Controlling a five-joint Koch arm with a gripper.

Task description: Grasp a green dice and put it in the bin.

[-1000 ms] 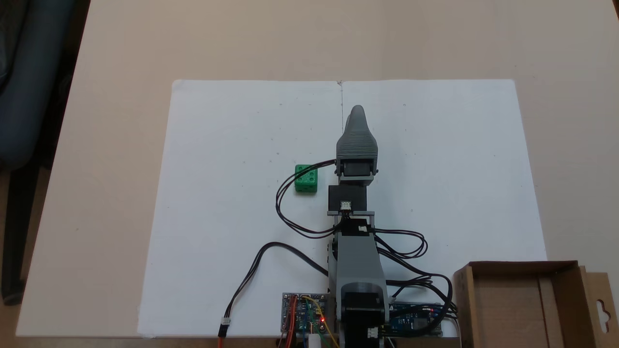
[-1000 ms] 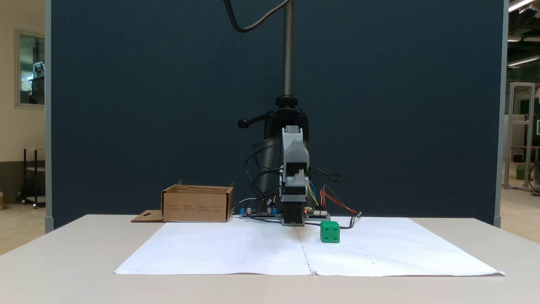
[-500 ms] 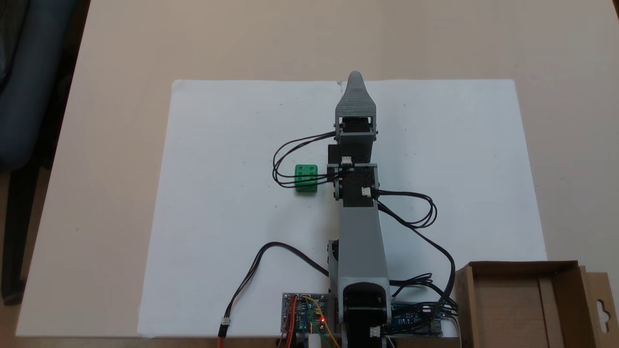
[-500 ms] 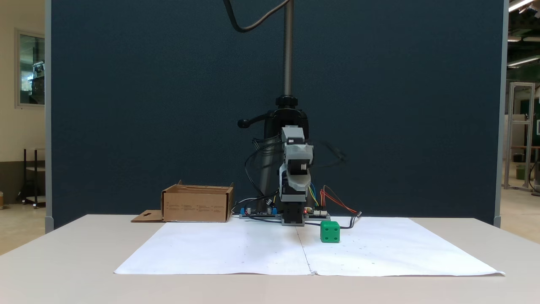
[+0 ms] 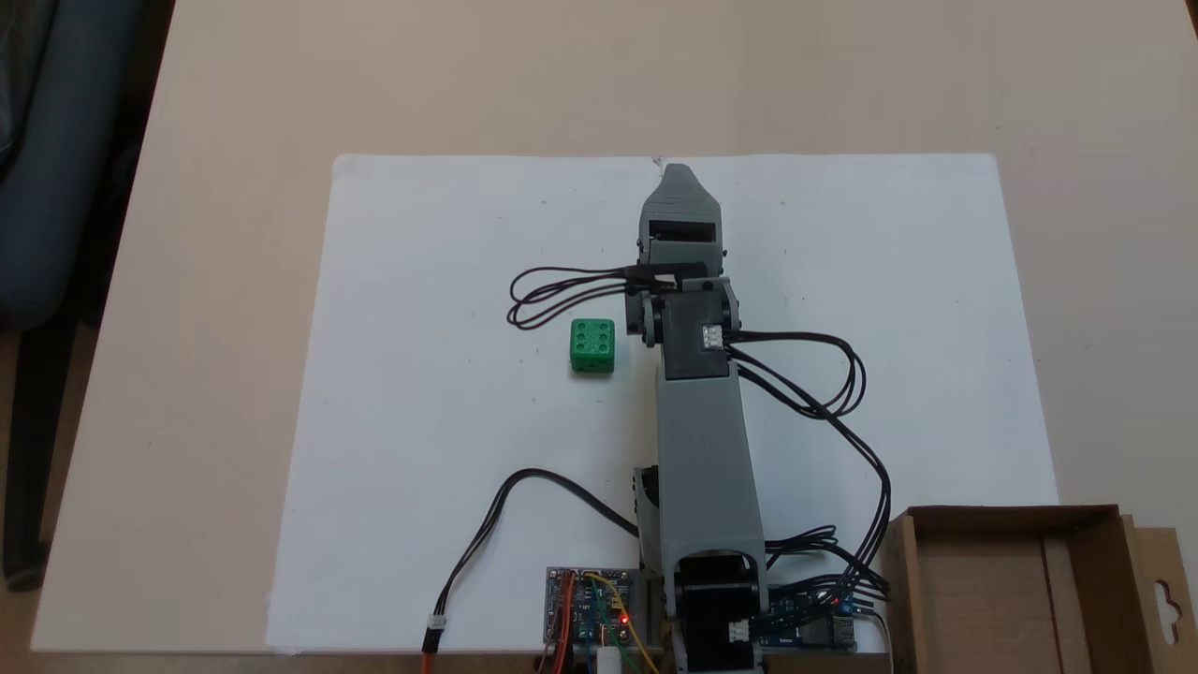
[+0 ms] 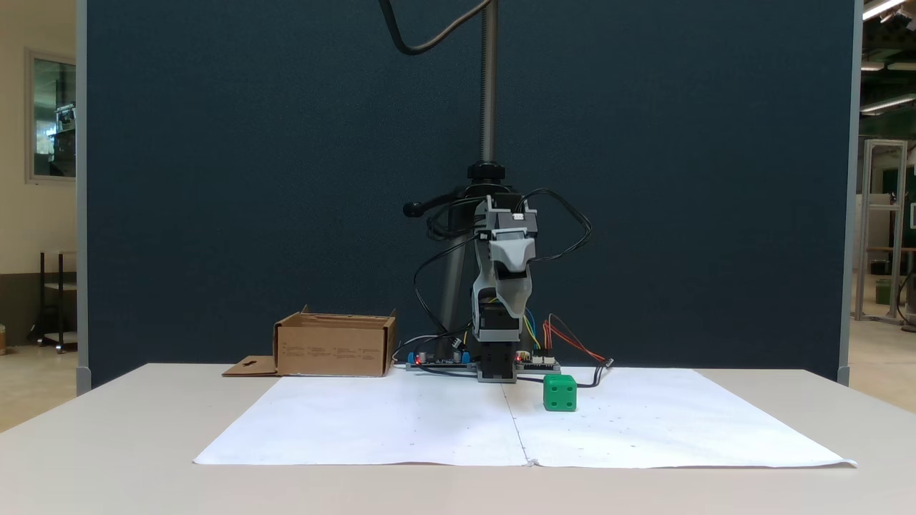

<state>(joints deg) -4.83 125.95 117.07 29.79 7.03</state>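
The green dice [image 5: 592, 346] sits on the white paper, just left of the arm's wrist in the view from above, and it is also in the front view [image 6: 559, 393]. My gripper [image 5: 677, 174] hangs well above the paper, tipped downward [image 6: 516, 310], beyond the dice and apart from it. Only one grey tip shows, so I cannot see how the jaws stand. Nothing is visibly held. The bin [image 5: 1011, 514] is a brown cardboard box beside the arm's base, also seen from the front [image 6: 333, 347], and looks empty from above.
A white paper sheet [image 5: 449, 421] covers the table's middle. Circuit boards [image 5: 590, 618] and looping black cables [image 5: 547, 290] lie around the base. Behind the arm stand a camera pole [image 6: 489, 86] and a dark partition. A chair [image 5: 47, 187] is off the table's left edge.
The arm rose and stretched forward over the paper, then the gripper tipped down and its tip drew back a little. The cable loop lifted off the dice, which has not moved.
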